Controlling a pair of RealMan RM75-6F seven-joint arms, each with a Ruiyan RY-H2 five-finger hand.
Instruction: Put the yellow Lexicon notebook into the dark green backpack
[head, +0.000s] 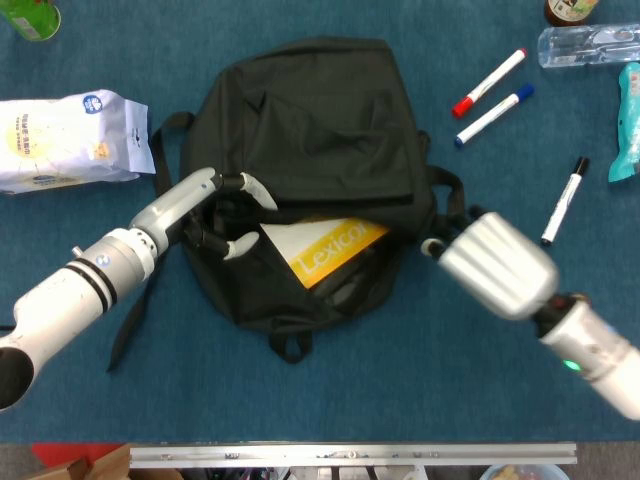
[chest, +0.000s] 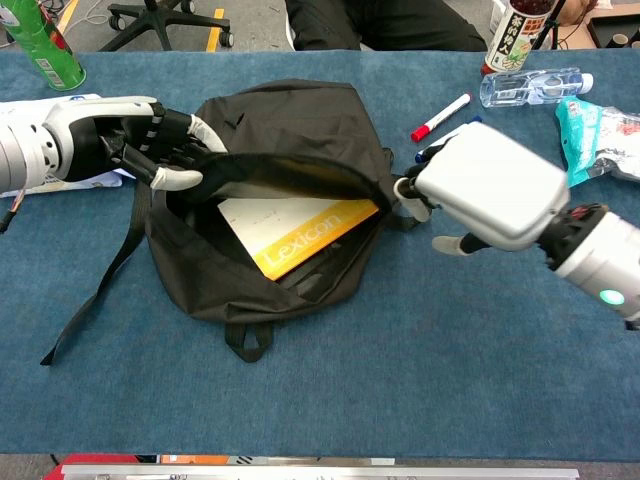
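The backpack (chest: 290, 150) is the biggest thing here, soft dark cloth that folds and sags, lying flat on the table (chest: 330, 400). My left hand (chest: 150, 140) grips the upper edge of its opening and holds it up; the cloth will fall shut if I let go. My right hand (chest: 485, 185) is beside the bag, to its right, holding nothing, fingers apart. The notebook (chest: 300, 235) lies inside the opening, partly under the flap, with its yellow band showing. I judge it is light, flat and stiff, with a smooth cover that can slip. If it needs a push deeper, I think the near edge is the best place.
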